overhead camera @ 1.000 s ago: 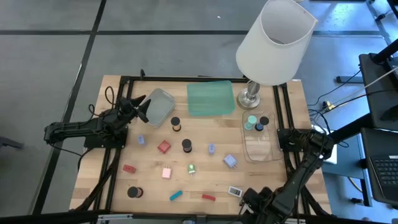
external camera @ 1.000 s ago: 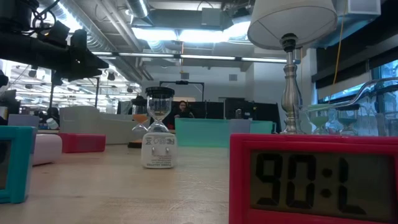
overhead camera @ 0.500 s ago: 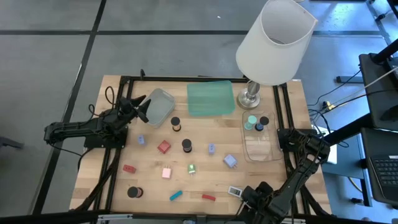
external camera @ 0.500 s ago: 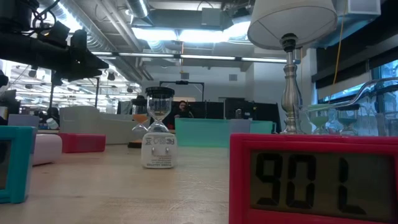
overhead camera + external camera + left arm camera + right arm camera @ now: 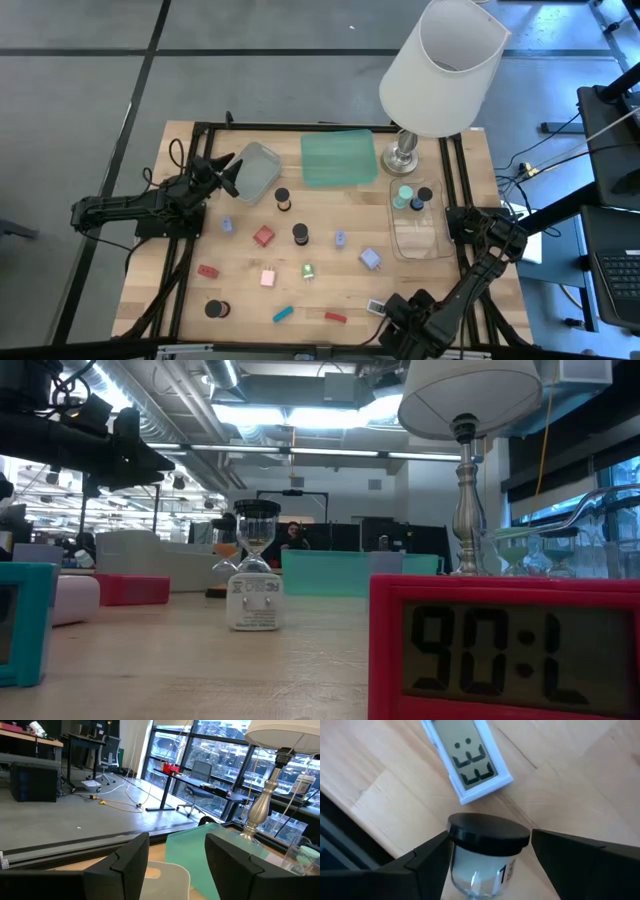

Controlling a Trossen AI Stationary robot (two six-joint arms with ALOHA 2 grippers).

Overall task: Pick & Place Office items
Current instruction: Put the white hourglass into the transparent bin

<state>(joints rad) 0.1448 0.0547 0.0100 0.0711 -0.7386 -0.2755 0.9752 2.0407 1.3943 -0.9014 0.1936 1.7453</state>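
The right arm has moved down and a little inward from the table's front edge, so the right gripper point(image 5: 490, 840) now hangs at about 5 o'clock, almost over the white digital clock point(image 5: 470, 757). Its jaws have drawn in and, as far as I can tell from a cramped angle, they are still open around a small clear jar point(image 5: 480, 870) with a black lid, one finger on each side. To my eye that means no piece is in hand yet or ready to be carried to a tray.

The left gripper point(image 5: 177, 855) has not stirred. It waits at 10 o'clock by the grey tray point(image 5: 262, 160), jaws partly open and holding nothing.

Around us is an open workshop with bright ceiling lights, desks and tall windows, and a person point(image 5: 292, 535) sits far back. The wooden table point(image 5: 240, 262) carries the big white-shaded lamp point(image 5: 445, 65) at 1 o'clock, the green tray point(image 5: 338, 158) at 12 and the clear tray point(image 5: 420, 240) at 3, where a mint-green cap point(image 5: 403, 194) already lies.

Most pieces are still scattered mid-table: a black cylinder point(image 5: 299, 233), a red block point(image 5: 263, 236), a lavender block point(image 5: 370, 259), and a teal bar point(image 5: 283, 314) and a red bar point(image 5: 335, 317) near 6 o'clock.
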